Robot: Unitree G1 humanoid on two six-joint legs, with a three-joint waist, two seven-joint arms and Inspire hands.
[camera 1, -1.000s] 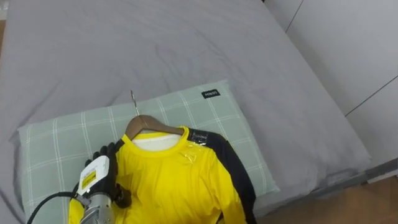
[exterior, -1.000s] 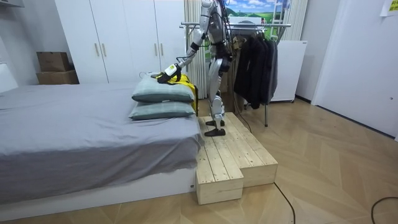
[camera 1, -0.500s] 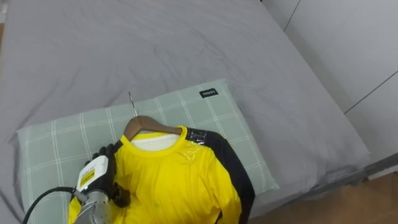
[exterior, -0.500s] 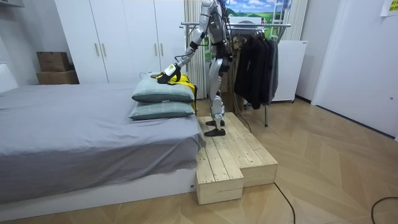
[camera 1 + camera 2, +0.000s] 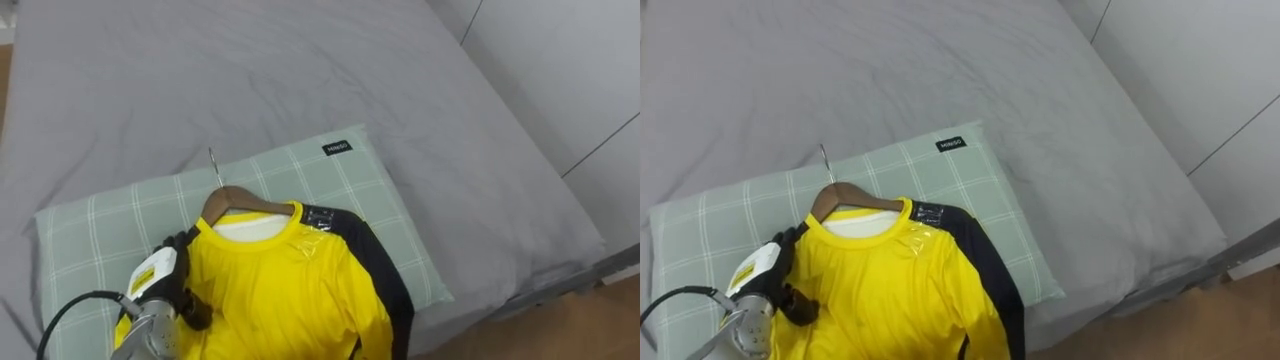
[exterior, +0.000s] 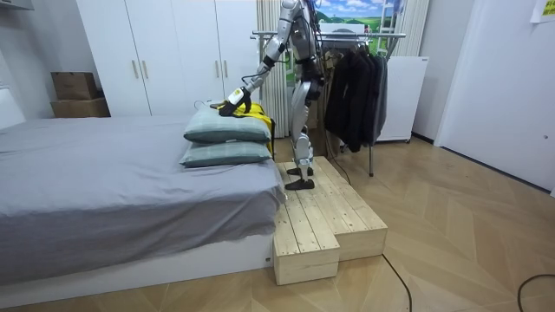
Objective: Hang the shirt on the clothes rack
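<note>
At the near left of the eye views the robot's left hand [image 5: 160, 285] lies on the left shoulder of the yellow shirt [image 5: 280, 290]. Its dark fingers are laid over the cloth there and the thumb is tucked against it lower down, with the hand still open on the shirt where the hanger's end should sit under the fabric.

The shirt rests flat on a green checked pillow [image 5: 100, 220], which lies on the grey bed [image 5: 300, 70]. Just right of the hand, the wooden hanger [image 5: 240, 197] shows at the collar, its metal hook [image 5: 214, 166] pointing toward the far side of the pillow. Further right, a dark sleeve [image 5: 375, 265] runs down the shirt's right edge to the pillow's near right corner.

In the room view the robot stands on a wooden platform [image 6: 321, 217] by the bed, one arm stretched out to the stacked pillows. A clothes rail [image 6: 347, 35] with dark garments [image 6: 355, 87] stands close behind it, to the room view's right.

The step in hand seems to be the pick-up: the shirt is not yet gripped or lifted. Next, the hand would need to grip and raise it without the hanger slipping out of the neck. The robot would then turn to the rail and bring the hook over the bar. A grip on cloth alone could let the hanger tip.
</note>
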